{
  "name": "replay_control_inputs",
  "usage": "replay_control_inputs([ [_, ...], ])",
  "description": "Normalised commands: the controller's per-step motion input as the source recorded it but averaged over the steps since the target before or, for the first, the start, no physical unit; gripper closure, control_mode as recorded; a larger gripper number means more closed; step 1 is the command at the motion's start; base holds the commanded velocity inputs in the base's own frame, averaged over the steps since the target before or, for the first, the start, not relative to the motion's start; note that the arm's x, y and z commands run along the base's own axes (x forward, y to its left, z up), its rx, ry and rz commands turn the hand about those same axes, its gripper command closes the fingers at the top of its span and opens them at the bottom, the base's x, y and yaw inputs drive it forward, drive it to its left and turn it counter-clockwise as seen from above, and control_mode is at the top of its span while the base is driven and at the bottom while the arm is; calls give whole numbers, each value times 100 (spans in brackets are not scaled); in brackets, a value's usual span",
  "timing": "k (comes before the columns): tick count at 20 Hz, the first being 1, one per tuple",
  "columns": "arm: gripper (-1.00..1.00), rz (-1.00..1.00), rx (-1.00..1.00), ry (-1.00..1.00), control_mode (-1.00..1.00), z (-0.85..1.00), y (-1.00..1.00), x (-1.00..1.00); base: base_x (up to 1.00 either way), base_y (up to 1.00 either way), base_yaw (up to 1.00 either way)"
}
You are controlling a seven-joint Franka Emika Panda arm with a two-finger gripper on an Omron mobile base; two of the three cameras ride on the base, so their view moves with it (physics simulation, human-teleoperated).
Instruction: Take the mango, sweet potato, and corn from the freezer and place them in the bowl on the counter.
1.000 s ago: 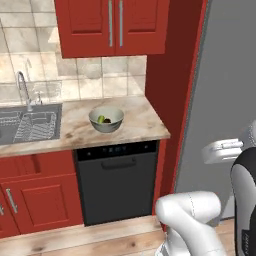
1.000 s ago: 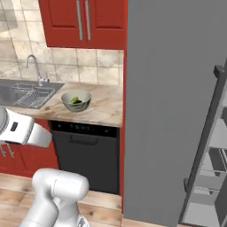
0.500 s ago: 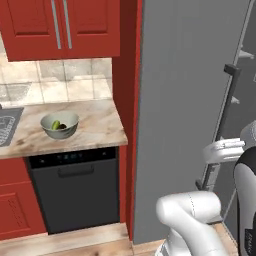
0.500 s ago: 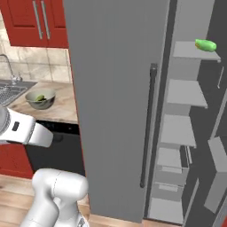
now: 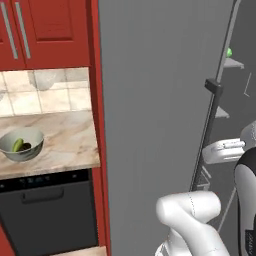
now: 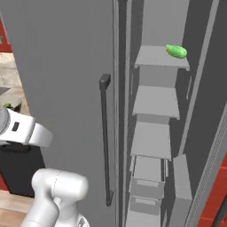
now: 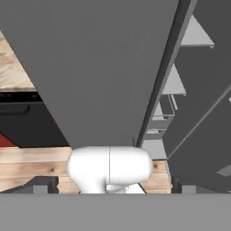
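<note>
plainly, grey freezer [image 6: 66, 66] door unmarked, black appliance front [image 5: 47, 210] unlabelled

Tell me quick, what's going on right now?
Hand open, holding nothing. Freezer open; one green item on a high shelf. Bowl on counter holds a green and a dark item. Open door beside the shelves.

- The marbled worktop [image 5: 60, 145] carries the pale bowl [image 5: 21, 145].
- The top freezer shelf [image 6: 157, 57] carries one green item [image 6: 176, 51] near its right end.
</note>
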Motion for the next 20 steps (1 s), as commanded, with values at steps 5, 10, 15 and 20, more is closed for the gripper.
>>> replay_control_inputs([
  [5,-100,0,0,0,100,0,0,0,49,-56,1],
  [10,-100,0,0,0,100,0,0,0,26,-63,1],
  [15,-100,0,0,0,100,0,0,0,24,-55,0],
  [20,-100,0,0,0,100,0,0,0,32,-41,0],
])
